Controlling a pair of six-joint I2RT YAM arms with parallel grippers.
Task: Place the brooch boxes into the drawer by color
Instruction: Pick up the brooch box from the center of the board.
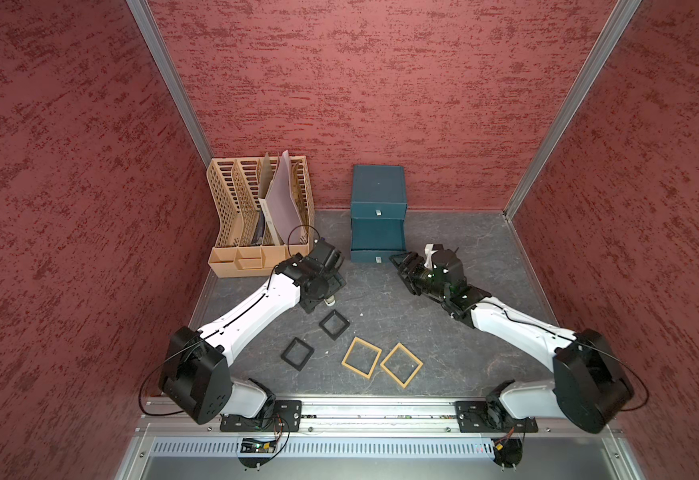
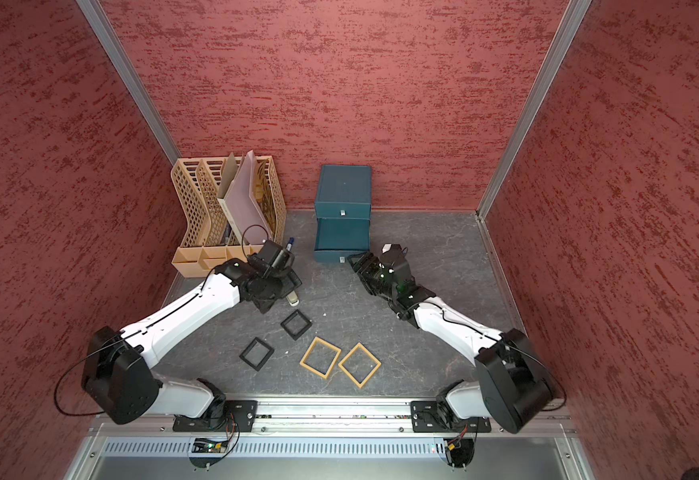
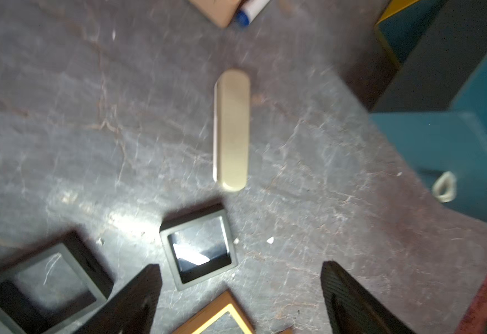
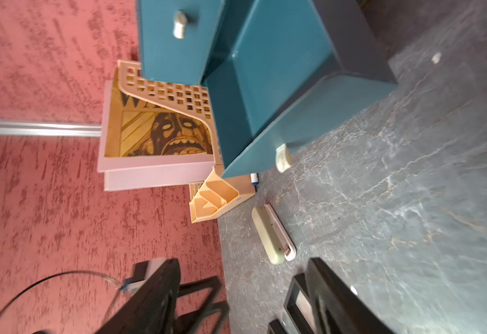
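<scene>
Two robot arms are reaching over a dark marbled tabletop [image 1: 443,353], where a dark teal cube-shaped chest of drawers [image 1: 378,187] is standing against the red back wall. Its top drawer is sitting shut, while the drawer just below it [image 1: 377,237] is standing pulled out toward the arms. Four flat square brooch boxes with see-through centres are lying on the table in front of the chest, all outside it: a small black-rimmed box [image 1: 334,325], a second black-rimmed box [image 1: 297,353] near it on the left arm's side, and a larger tan-rimmed box [image 1: 361,358] with a second tan-rimmed box [image 1: 401,365] just beside it. The left gripper [image 3: 240,267] is hanging over the table with its jaws spread wide and gripping nothing, close to an oblong pale block [image 3: 232,130] and the first black box. The right gripper [image 4: 242,261] is hovering just beside the front corner of the pulled-out drawer, its jaws likewise parted and carrying nothing. A beige slotted file rack [image 1: 256,208] is standing on the left arm's side of the chest.
</scene>
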